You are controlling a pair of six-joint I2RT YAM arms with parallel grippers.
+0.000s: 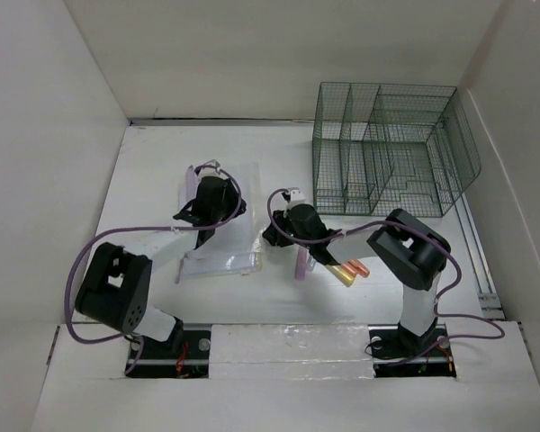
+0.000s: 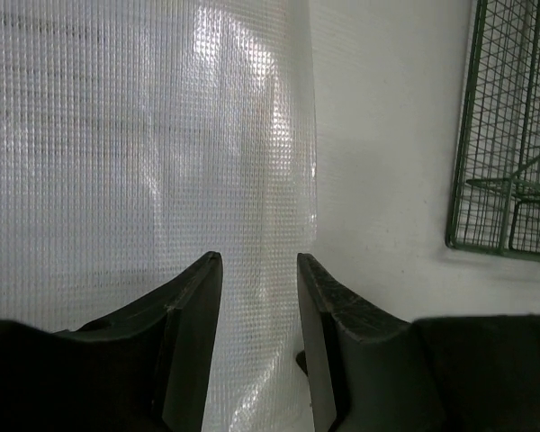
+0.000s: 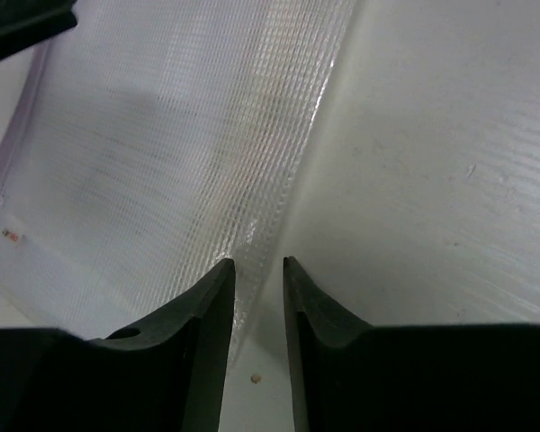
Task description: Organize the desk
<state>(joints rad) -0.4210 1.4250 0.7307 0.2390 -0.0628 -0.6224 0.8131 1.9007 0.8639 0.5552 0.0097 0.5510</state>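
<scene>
The white desk (image 1: 153, 180) holds a clear mesh zip pouch (image 1: 225, 261) lying flat at centre left. My left gripper (image 1: 198, 225) hangs over the pouch; in the left wrist view it (image 2: 259, 270) is open, with the pouch (image 2: 144, 135) and its right edge under the gap. My right gripper (image 1: 274, 236) is at the pouch's right side; in the right wrist view it (image 3: 259, 265) is narrowly open, straddling the edge of the pouch (image 3: 162, 135) above the bare desk (image 3: 432, 135). Neither holds anything.
A dark green wire-mesh organizer (image 1: 387, 148) stands at the back right and shows in the left wrist view (image 2: 508, 135). Orange and yellow highlighters (image 1: 351, 270) and a purple pen (image 1: 301, 266) lie under the right arm. White walls enclose the desk.
</scene>
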